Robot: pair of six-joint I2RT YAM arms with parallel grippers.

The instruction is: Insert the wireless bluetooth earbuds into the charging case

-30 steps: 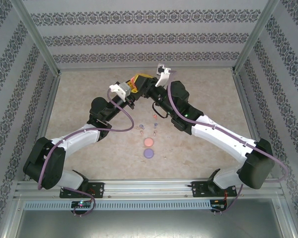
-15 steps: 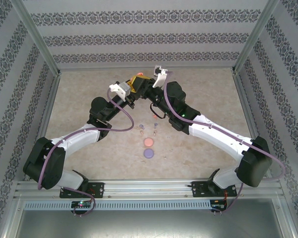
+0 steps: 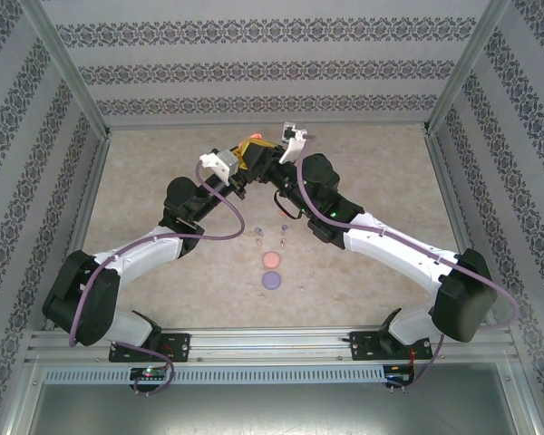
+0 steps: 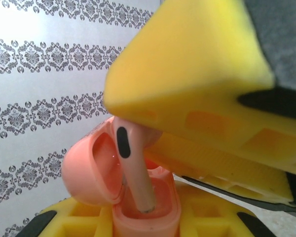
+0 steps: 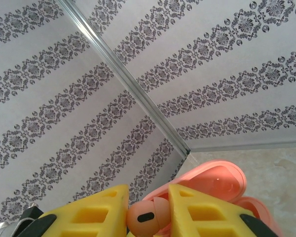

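Left hand: clamped on the base of the open pale salmon-orange plastic charging case, held up off the counter.
Case lid: stood swung open, to the left in my left wrist view.
Right hand: yellow fingers pressed together on the head of the pale salmon-orange stemmed plastic earbud.
Earbud position: nearly upright, slightly tilted. The stem tip was down inside the case's well and the head was above the rim. A black oval mark showed on the upper stem.
Both hands: met tip to tip in the air over the far middle of the beige mottled counter.
Counter, nearer my bases: a round coral-red case lay flat, with a round purple case just beside it on the near side.
Loose buds: four tiny ones lay just beyond the coral-red case: far-left bud, far-right bud, near-left bud, near-right bud. They were too small for me to tell their colours.
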